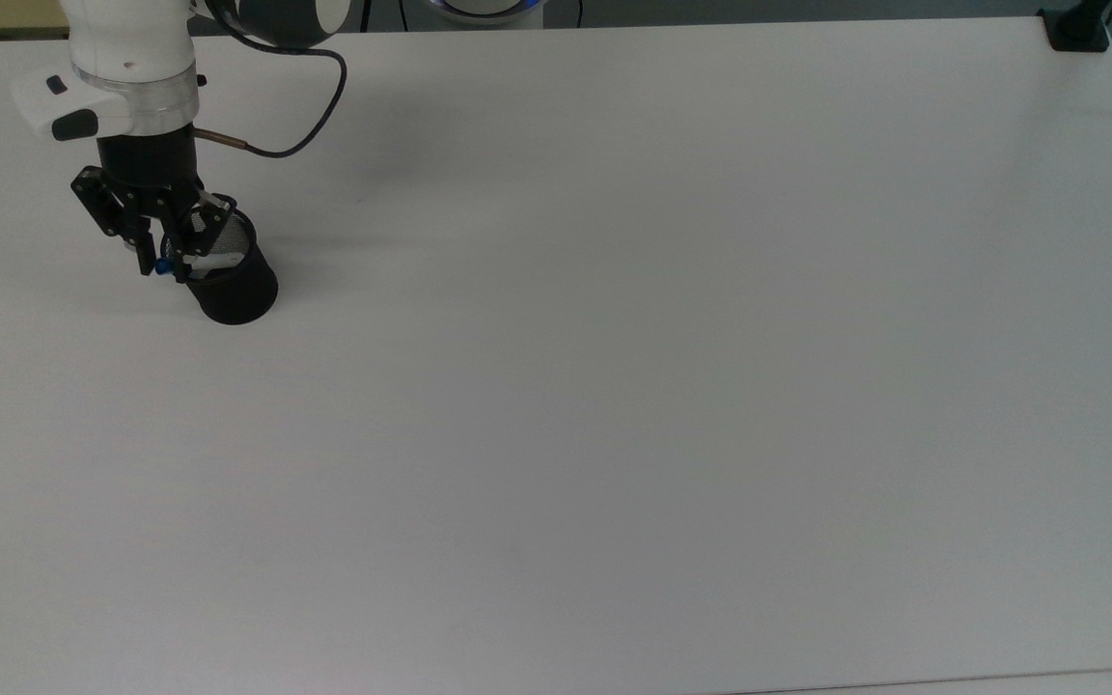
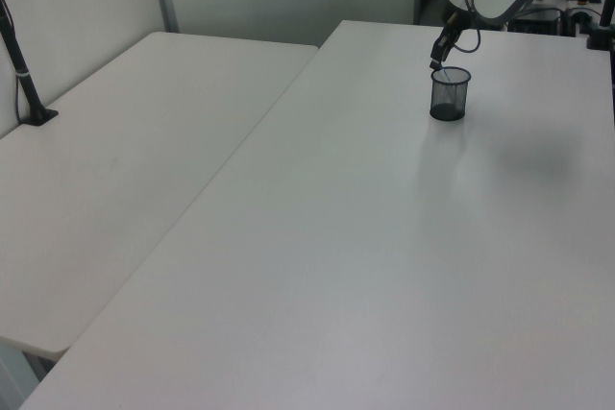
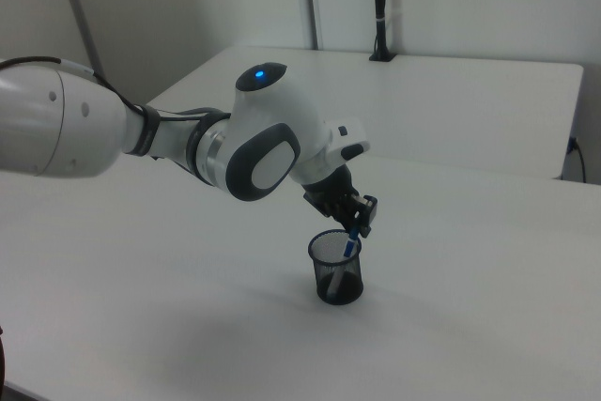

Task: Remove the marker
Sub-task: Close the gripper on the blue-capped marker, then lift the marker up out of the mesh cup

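A black mesh cup [image 1: 239, 290] stands upright near the top view's left on the white table [image 1: 614, 386]. The marker [image 1: 216, 261] leans inside it, its white barrel against the rim and its blue cap poking out toward the top view's left. My gripper [image 1: 162, 264] points down at the cup's rim with its fingers drawn in on either side of the blue cap. In the right view the gripper [image 3: 358, 224] sits just above the cup [image 3: 338, 281], holding the top of the marker [image 3: 350, 245]. In the left view the gripper [image 2: 438, 60] hovers over the cup [image 2: 449, 98].
A black cable [image 1: 291, 145] loops from my wrist over the table. A black clamp [image 1: 1077, 29] sits at the top view's far right corner. A second white table [image 2: 125, 160] with a black post [image 2: 24, 84] adjoins at the left view's left.
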`<state>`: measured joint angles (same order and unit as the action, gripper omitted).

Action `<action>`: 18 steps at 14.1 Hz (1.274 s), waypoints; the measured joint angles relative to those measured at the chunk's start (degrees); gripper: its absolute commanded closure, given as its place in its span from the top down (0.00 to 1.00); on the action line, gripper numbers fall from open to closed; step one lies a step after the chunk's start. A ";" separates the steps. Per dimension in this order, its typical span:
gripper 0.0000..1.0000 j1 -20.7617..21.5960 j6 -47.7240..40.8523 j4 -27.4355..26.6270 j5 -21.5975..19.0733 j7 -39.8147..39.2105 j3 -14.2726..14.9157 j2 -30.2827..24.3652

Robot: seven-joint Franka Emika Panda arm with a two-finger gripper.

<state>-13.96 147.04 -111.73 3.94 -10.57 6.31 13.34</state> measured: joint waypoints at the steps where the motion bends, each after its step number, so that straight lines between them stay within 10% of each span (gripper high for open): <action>1: 0.01 0.00 0.17 -0.02 -0.02 0.07 -0.01 -0.01; 9: 0.00 -0.03 -1.83 1.23 -1.12 0.62 0.01 -2.54; 18: 0.00 -0.75 -33.47 16.68 -12.68 -3.83 -1.73 -12.07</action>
<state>-14.71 113.57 -95.05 -8.73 -14.39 4.58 1.27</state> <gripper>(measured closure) 0.824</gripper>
